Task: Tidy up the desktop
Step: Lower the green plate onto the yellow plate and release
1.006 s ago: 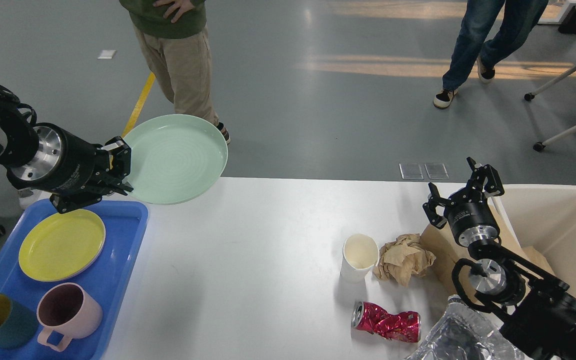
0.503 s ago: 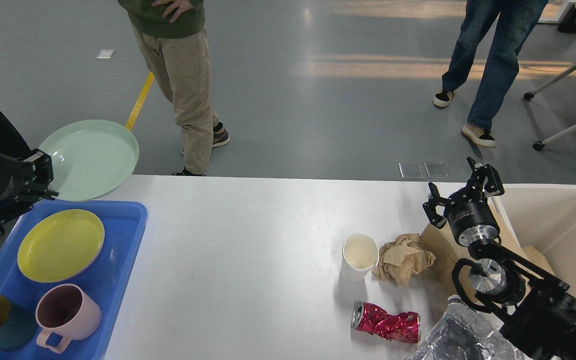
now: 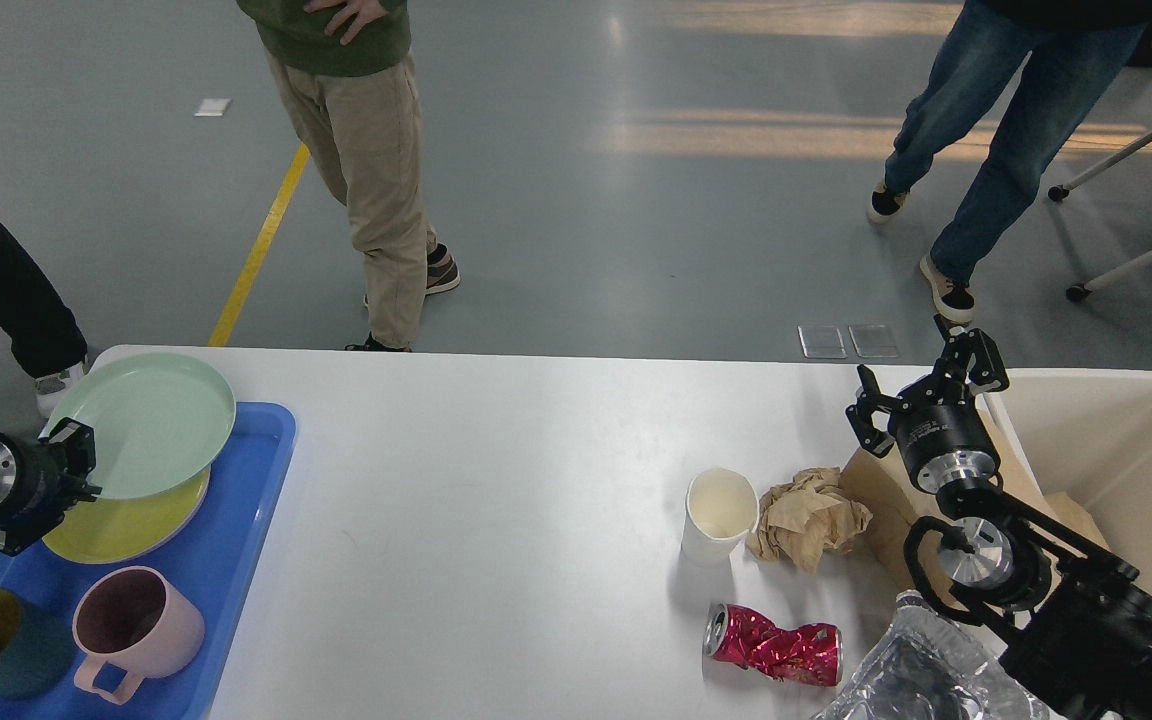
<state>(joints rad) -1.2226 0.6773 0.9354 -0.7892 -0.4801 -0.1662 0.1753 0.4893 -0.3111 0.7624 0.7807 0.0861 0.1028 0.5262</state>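
Left gripper (image 3: 73, 462): clamped on rim of mint-green plate (image 3: 141, 424), held over yellow plate (image 3: 126, 520) in blue tray (image 3: 236, 560). Right gripper (image 3: 926, 385): fingers spread, empty, above desktop (image 3: 496, 500). Desktop right half: paper cup (image 3: 719, 513), crumpled paper (image 3: 809, 517), crushed red can (image 3: 774, 645).

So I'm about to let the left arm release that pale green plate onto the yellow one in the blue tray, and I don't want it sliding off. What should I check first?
1. Left gripper grips the pale green round plate at its near-left rim: ok.
2. Green plate over the yellow round plate: ok, offset toward the far side.
3. Green plate level: not ok, looks tilted.
4. Plates touching: cannot tell.
5. Pink handled mug in the blue plastic tray clear of the plates: ok.
6. Right gripper open, away: ok.
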